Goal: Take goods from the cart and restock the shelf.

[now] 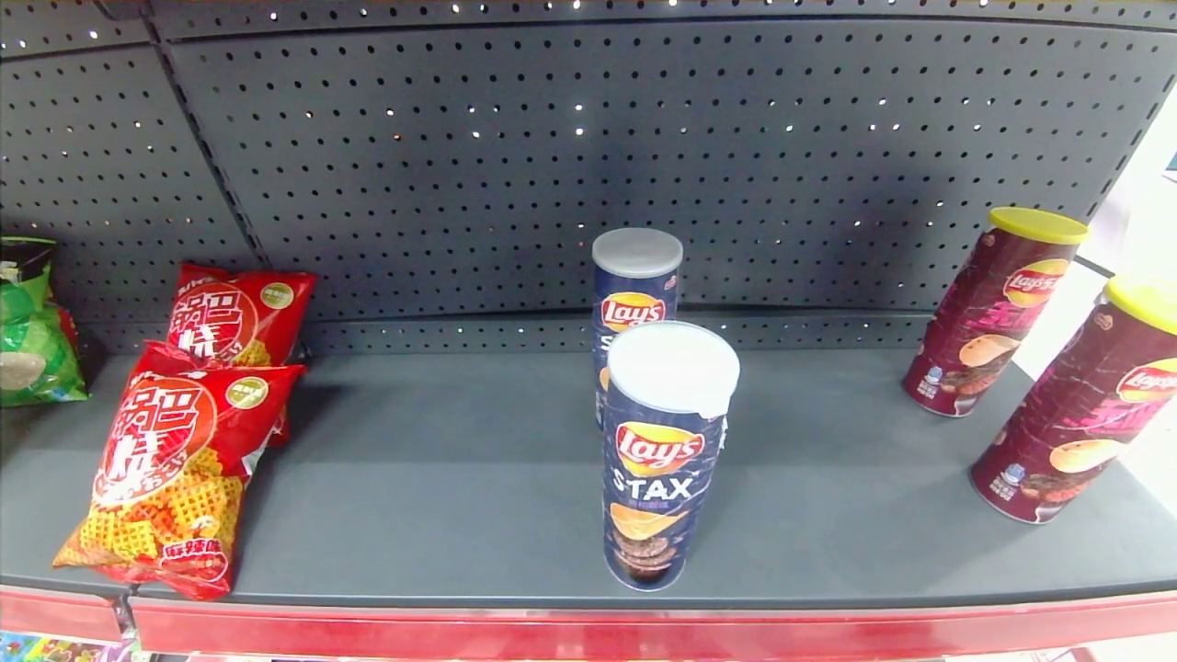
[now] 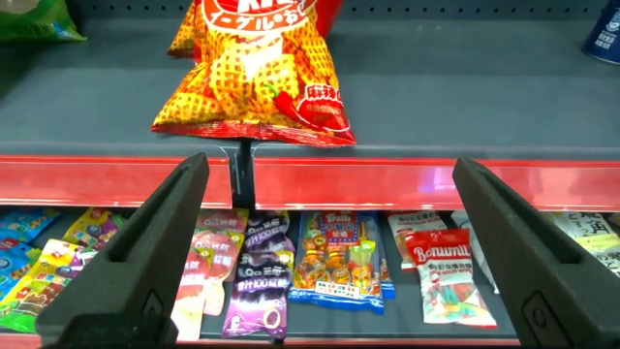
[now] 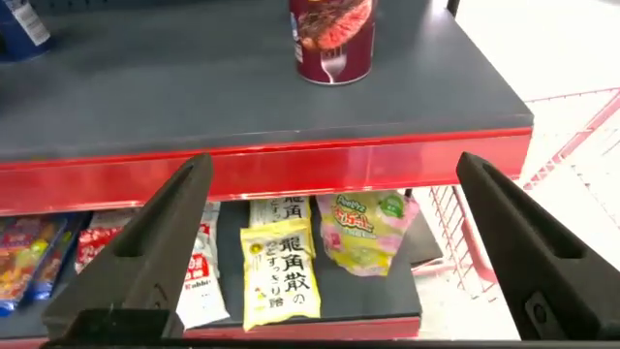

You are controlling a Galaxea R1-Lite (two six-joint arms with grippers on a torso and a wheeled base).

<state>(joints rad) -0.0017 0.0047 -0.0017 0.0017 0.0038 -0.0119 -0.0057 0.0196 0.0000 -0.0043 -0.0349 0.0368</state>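
On the grey shelf (image 1: pixel 460 496) stand two dark blue chip cans, one at the front (image 1: pixel 664 455) and one behind it (image 1: pixel 634 294). Two maroon chip cans with yellow lids stand at the right, a near one (image 1: pixel 1085 405) and a far one (image 1: pixel 998 308). Two red snack bags (image 1: pixel 175 460) lie at the left. My left gripper (image 2: pixel 329 252) hangs open in front of the shelf's red edge (image 2: pixel 387 182), below the front red bag (image 2: pixel 257 78). My right gripper (image 3: pixel 334 252) is open too, below the shelf's right end and a maroon can (image 3: pixel 332 39). Nothing is held.
A green bag (image 1: pixel 28 331) lies at the far left. The perforated back panel (image 1: pixel 588 156) closes the shelf behind. A lower shelf holds candy and snack packets (image 2: pixel 339 262) (image 3: pixel 281 271). A red wire cart (image 3: pixel 572 165) stands to the right of the shelf.
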